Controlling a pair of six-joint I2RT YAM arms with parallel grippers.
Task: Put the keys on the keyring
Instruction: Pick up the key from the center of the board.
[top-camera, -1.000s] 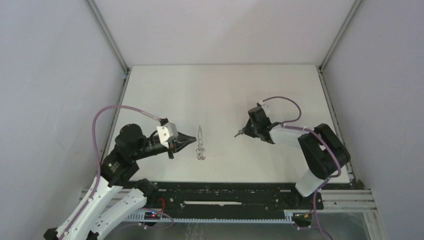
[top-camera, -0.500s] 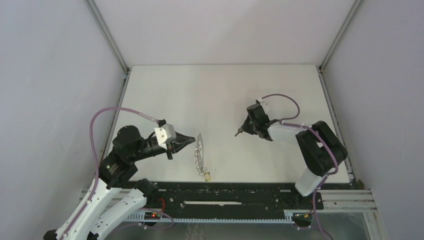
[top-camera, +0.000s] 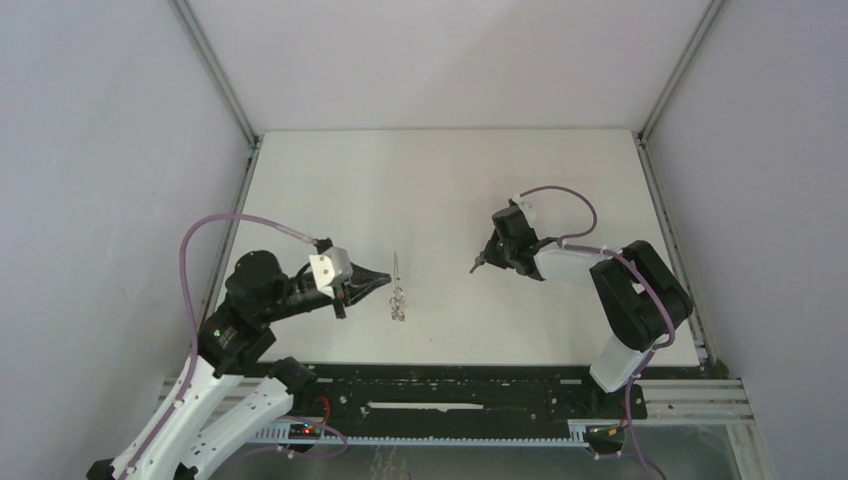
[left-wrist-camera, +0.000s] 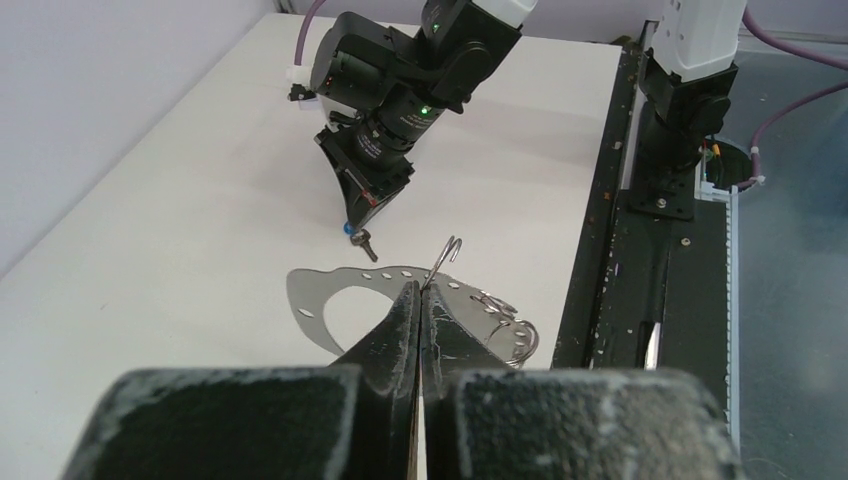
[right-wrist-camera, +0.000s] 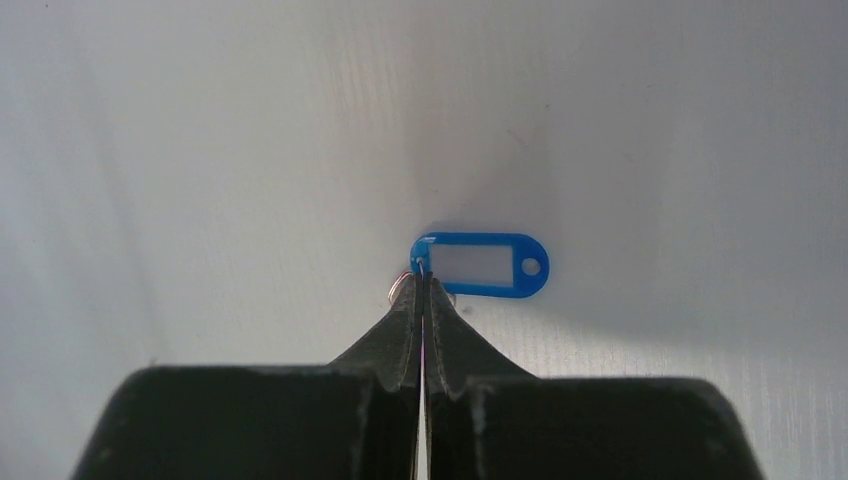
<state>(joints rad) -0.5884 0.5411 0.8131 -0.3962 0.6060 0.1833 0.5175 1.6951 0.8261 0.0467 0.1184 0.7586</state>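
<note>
From the top view, your left pincer (top-camera: 386, 279) is held high over the near-left part of the white worktop (top-camera: 450, 180). Its tips are at the keyring (top-camera: 398, 290), which you see edge-on here as a thin upright sliver just right of them. Your right pincer (top-camera: 480, 264) is well apart from it, to the right of centre and pointing left, with something tiny at its tip that is too small to make out.

In the left wrist view, your left pincer (left-wrist-camera: 418, 295) is pressed together on the keyring (left-wrist-camera: 305, 295). It is clamped on the rim of the flat grey hoop, beside the row of small holes. A bent wire loop (left-wrist-camera: 447, 252) stands up just past the fingertips, and more loops cluster along the hoop's right edge. Beyond the hoop, your right pincer (left-wrist-camera: 355, 222) points down at the worktop, with a small metal bit and a touch of blue at its tip.

In the right wrist view, your right pincer (right-wrist-camera: 422, 290) is closed, clamped on the left end of the blue key tag (right-wrist-camera: 480, 263). The tag lies crosswise to the right with its white window facing you. A small metal ring (right-wrist-camera: 400, 285) shows at the fingertips. No key blade can be seen.
</note>
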